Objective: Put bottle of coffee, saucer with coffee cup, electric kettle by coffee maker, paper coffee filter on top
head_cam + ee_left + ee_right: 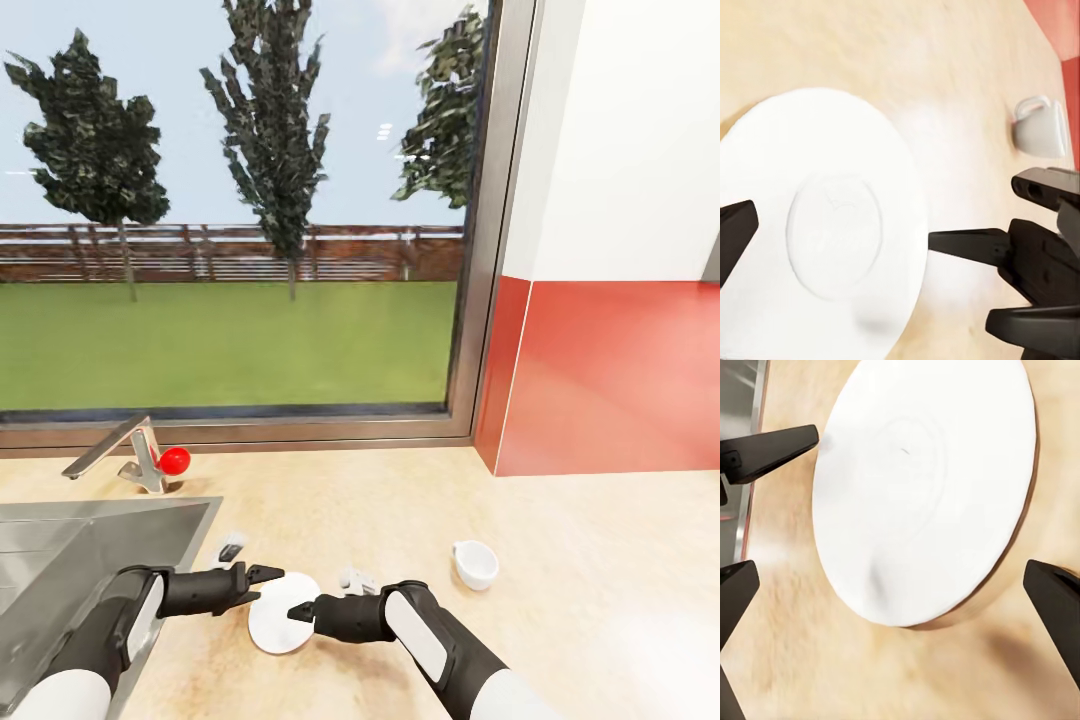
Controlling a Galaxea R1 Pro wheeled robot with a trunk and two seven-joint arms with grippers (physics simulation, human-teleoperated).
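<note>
Nowhere did any readable writing show; a faint mark sat in the well of the saucer. One saucer lay flat on the countertop beside the sink, and one cup stood upright, well apart to its right. The head view alone showed the tap and window. The left gripper and right gripper hovered over the saucer from either side, both jaws spread wide, holding nothing.
</note>
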